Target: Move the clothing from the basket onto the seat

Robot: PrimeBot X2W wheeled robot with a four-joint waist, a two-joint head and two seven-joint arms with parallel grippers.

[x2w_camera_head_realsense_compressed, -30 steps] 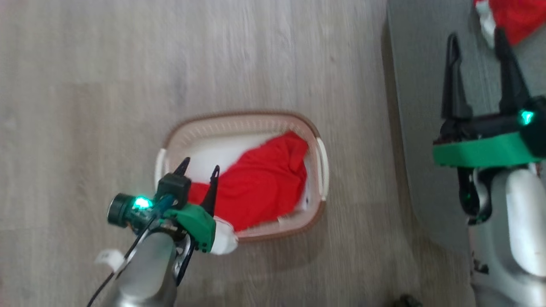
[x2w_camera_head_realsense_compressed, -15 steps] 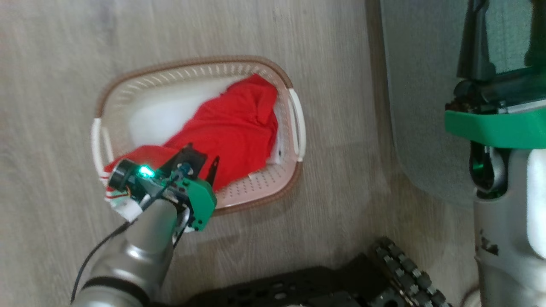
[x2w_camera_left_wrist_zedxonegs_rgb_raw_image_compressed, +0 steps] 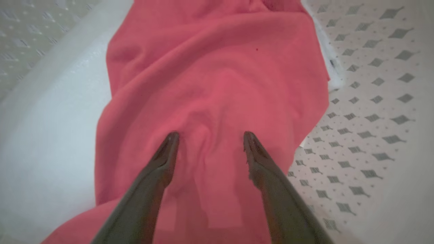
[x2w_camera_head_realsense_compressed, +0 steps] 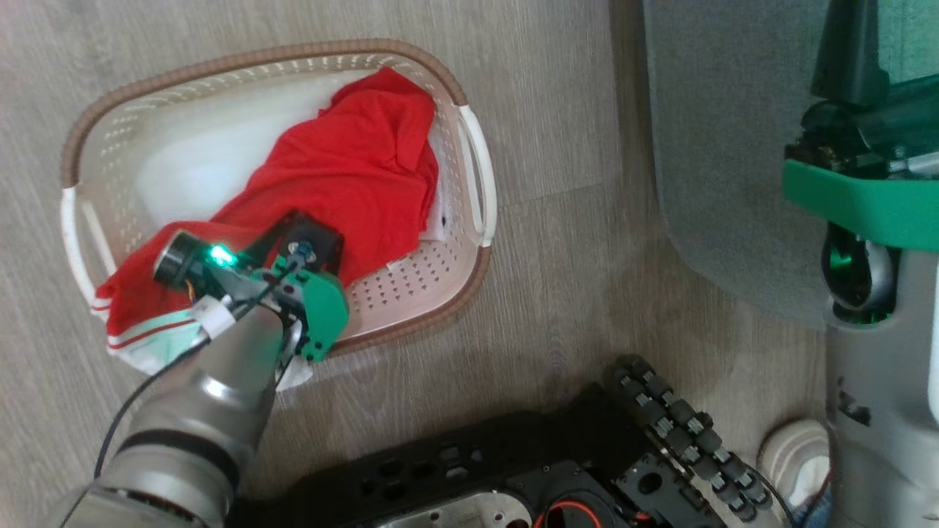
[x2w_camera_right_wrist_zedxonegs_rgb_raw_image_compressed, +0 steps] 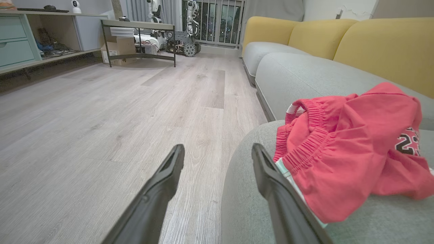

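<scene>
The robot's left gripper stood open inside the basket, its two dark fingers spread apart with their tips at the red garment and a small ridge of the cloth rising between them; the jaws had not closed on the fabric, and whether the tips pressed into it could not be told. The garment lay slantwise across the basket's white bottom, from the far right corner to the near left. There its end, with a white band and stripes, hung over the brown rim toward the grey wood-plank floor. The basket sat on that floor just to the left of the seat, with a strip of bare planks between them. The right gripper was also open and held nothing, its fingers poised over the rounded corner of the grey-green cushion. A second red garment, with gathered elastic edges and dark printed numerals, lay bunched on the seat just beside the right finger. Yellow back cushions ran along behind it. The robot's black wheeled base showed on the near side of the basket in the head view.
</scene>
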